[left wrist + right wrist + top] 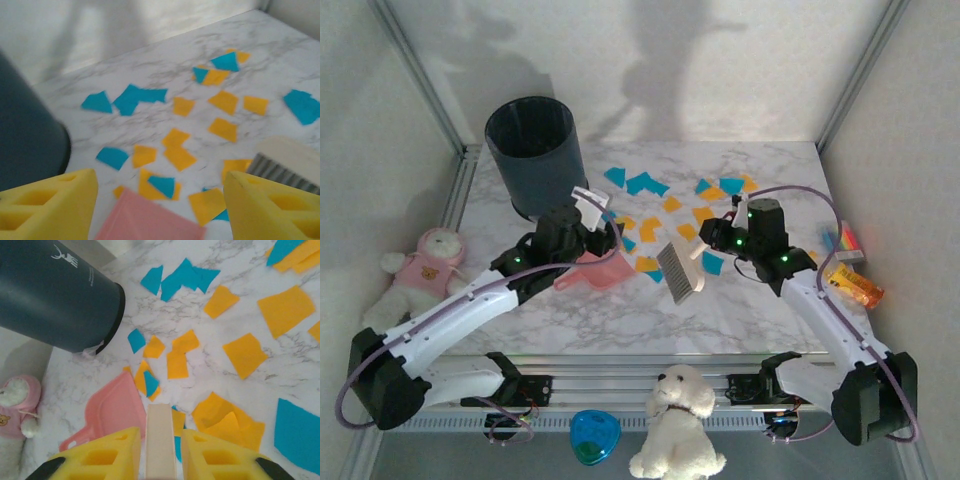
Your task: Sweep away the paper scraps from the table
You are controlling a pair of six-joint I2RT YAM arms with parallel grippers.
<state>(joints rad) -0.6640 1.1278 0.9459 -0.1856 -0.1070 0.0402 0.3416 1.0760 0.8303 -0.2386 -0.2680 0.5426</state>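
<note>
**Top external check: scraps on the marble, brush in hand**

Top external view: the paper scraps (672, 205) lie across the middle & far part of the table (570, 320), orange & teal mixed. They run from just right of the dark bin (532, 150) over to my R gripper (720, 240). A few sit right at the lip of the pink dustpan (595, 272). I can't see any properly inside it.

R jaws are clamped narrow on the cream handle of the brush (680, 270), w/ the brush head down near the pan. On my L gripper (159, 190) the fingers stand wide. The pan's pink edge lies well below them on the table, so I'm not gripping it.

How the scraps should handle, my guess:
- Thin, flat, near weightless & flush to the slick marble — pinching them is no use.
- A fast stroke will prob scatter or flip them, so short, low strokes toward the pan.
- Overlapped ones should move as a clump; loners may slip under the bristles.

Where to hold: the brush by its handle, as now. The pan goes by its handle — it looks like light plastic & will likely skate back once bristles push at the lip. So L should close there & press the lip flat.
</note>
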